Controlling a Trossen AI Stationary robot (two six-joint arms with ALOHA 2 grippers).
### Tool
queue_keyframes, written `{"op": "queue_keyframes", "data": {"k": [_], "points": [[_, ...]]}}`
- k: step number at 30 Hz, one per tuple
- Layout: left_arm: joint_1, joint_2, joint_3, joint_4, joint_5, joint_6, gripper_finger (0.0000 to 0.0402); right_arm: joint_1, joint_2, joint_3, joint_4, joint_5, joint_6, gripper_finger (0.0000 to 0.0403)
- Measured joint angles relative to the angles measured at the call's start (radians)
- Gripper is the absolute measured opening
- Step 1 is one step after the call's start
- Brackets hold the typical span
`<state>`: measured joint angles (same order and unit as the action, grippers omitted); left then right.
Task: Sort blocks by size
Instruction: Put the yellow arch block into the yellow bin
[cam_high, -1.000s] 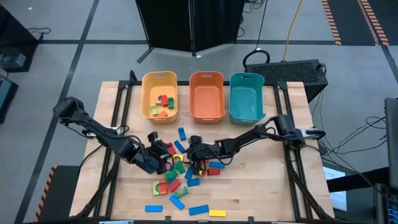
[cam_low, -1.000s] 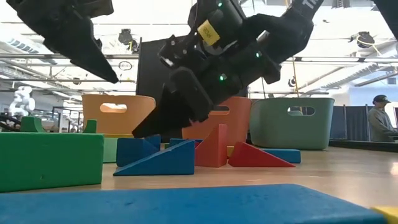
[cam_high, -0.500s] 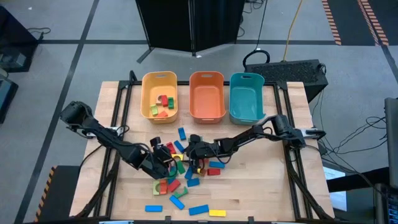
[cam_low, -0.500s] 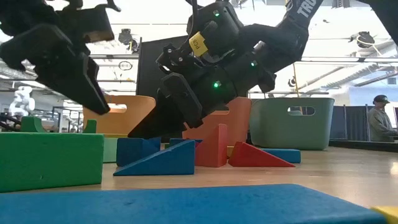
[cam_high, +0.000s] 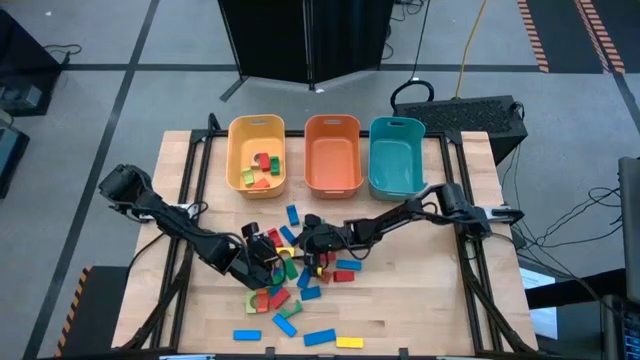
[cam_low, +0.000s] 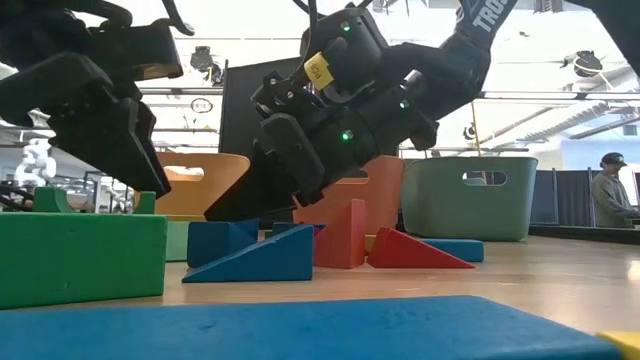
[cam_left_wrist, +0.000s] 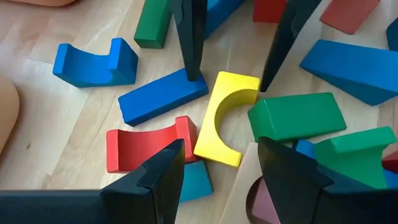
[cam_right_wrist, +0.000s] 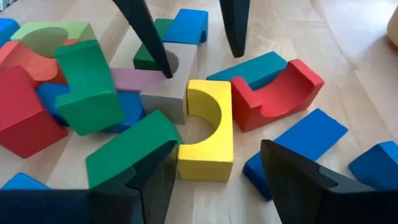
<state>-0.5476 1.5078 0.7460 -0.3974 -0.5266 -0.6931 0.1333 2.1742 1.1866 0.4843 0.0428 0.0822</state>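
Note:
A heap of wooden blocks (cam_high: 285, 272) in red, blue, green and yellow lies mid-table. In it a yellow arch block (cam_left_wrist: 225, 121) lies flat, between a blue bar (cam_left_wrist: 163, 96) and a green block (cam_left_wrist: 297, 117). My left gripper (cam_left_wrist: 221, 142) stands open low over the arch from the table's left, fingers slanting down. My right gripper (cam_right_wrist: 217, 145) stands open over the same arch (cam_right_wrist: 206, 127) from the right, fingertips close to the table. In the high view the left gripper (cam_high: 268, 262) and the right gripper (cam_high: 308, 250) face each other across the heap.
Yellow bin (cam_high: 257, 180) with a few blocks, orange bin (cam_high: 332, 183) and teal bin (cam_high: 396, 186) stand along the far edge. Loose blue bars (cam_high: 320, 337) and a yellow bar (cam_high: 350, 342) lie near the front edge. A person (cam_low: 610, 190) sits beyond the table.
My left gripper has come down toward the heap and tipped more steeply, staying open. No block has moved.

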Motion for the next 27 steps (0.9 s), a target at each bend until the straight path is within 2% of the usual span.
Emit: {"op": "queue_keyframes", "data": {"k": [9,22,27], "points": [[0.000,0.000,0.000,0.000,0.000,0.001,0.0203,-0.009,0.051,0.055,-0.026,-0.049,0.003,0.0207],[0.000,0.000,0.000,-0.008,0.013,0.001,0.0203,-0.006,0.056,0.072,-0.089,-0.047,0.003,0.0119],[0.000,0.000,0.000,-0.008,0.029,0.002,0.0203,0.006,0.033,0.070,-0.112,-0.043,-0.005,0.0123]]}}
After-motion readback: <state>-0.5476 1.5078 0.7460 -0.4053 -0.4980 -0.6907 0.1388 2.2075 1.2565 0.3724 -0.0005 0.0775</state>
